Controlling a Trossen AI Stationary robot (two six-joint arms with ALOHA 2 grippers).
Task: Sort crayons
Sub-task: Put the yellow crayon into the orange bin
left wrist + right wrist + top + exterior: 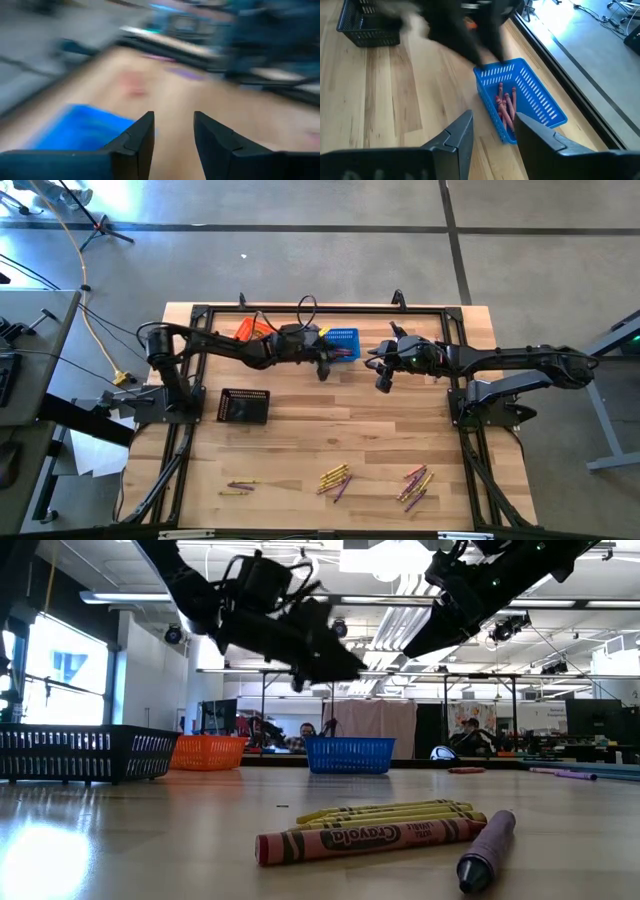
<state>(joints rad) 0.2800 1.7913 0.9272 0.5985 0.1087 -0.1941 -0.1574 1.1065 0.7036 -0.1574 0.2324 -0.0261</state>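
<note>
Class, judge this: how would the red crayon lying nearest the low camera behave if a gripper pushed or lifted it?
The red crayon is a round stick lying flat, so it probably rolls when nudged sideways. It looks thin and stiff, likely light. Its paper wrapper should offer the fingers some grip.

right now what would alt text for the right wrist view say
A blue basket holding several red crayons sits on the wooden table, just beyond the right gripper, whose fingers are open and empty. A black basket stands farther off.
</note>
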